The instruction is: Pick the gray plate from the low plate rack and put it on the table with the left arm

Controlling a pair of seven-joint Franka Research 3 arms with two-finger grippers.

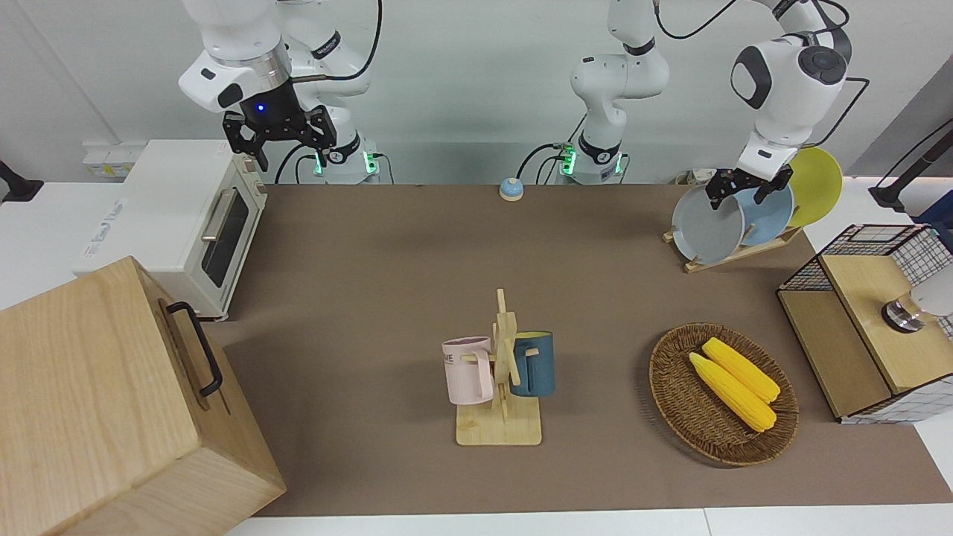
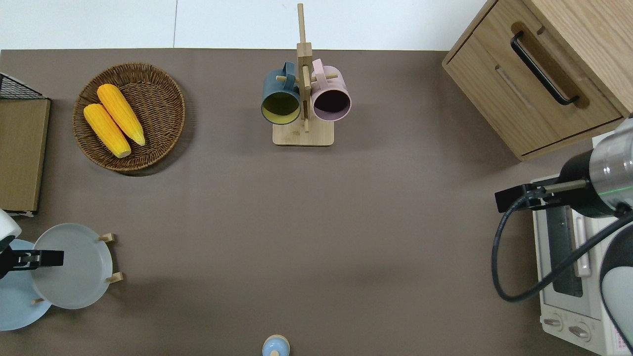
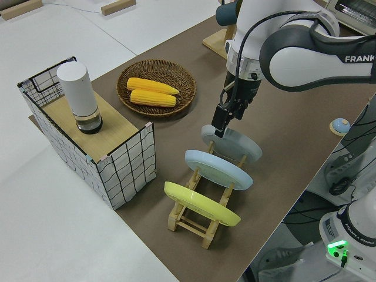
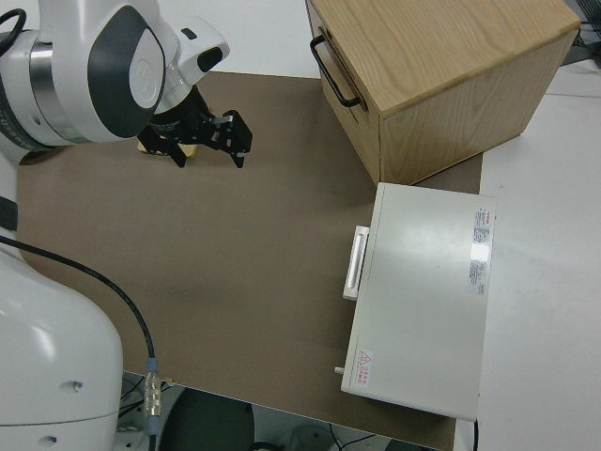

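Left end effector [image 1: 747,188] is positioned at the upper rim of the gray plate [image 1: 707,225], with one finger seen on each face of the rim; it is open, not closed on the plate. The gray plate is seated in the rack [image 1: 733,254], leaning on its pegs, in the slot farthest from the robots. A blue plate [image 1: 770,216] is racked just beside it, nearer the robots, and a yellow plate [image 1: 816,185] nearer still. The rack is set on the table [image 1: 372,298] at the left arm's end. A basket [image 1: 722,394] holding two corn cobs [image 1: 737,381] is noted farther from the robots than the rack. Right end effector [image 1: 281,137] is parked with its fingers spread apart.
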